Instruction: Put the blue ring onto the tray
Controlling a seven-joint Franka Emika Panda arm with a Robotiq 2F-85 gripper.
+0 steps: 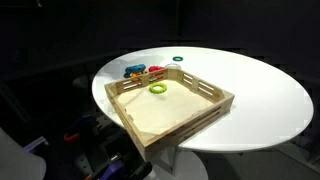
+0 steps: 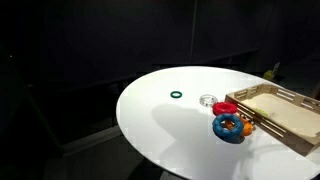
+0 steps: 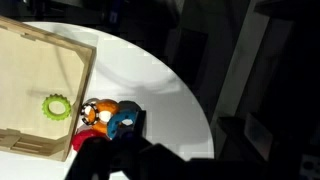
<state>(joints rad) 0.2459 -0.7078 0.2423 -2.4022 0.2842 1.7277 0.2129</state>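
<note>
The blue ring [image 3: 126,121] lies on the white table just outside the tray's wall, with an orange piece [image 3: 94,112] and a red piece [image 3: 84,141] touching it. It shows in both exterior views [image 1: 134,71] [image 2: 228,128]. The light-wood tray [image 1: 205,92] [image 2: 290,118] [image 3: 30,60] holds a yellow-green ring [image 1: 158,88] [image 3: 57,106]. A small dark-green ring [image 1: 178,59] [image 2: 177,96] lies alone on the table. My gripper [image 3: 135,165] is only a dark shape at the bottom of the wrist view, above and short of the blue ring; its fingers cannot be made out.
The round white table [image 1: 260,95] [image 2: 160,125] stands in dark surroundings. A small clear object [image 2: 207,101] lies near the red piece [image 2: 222,108]. Dark equipment [image 1: 90,145] sits below the table edge by the tray's near corner.
</note>
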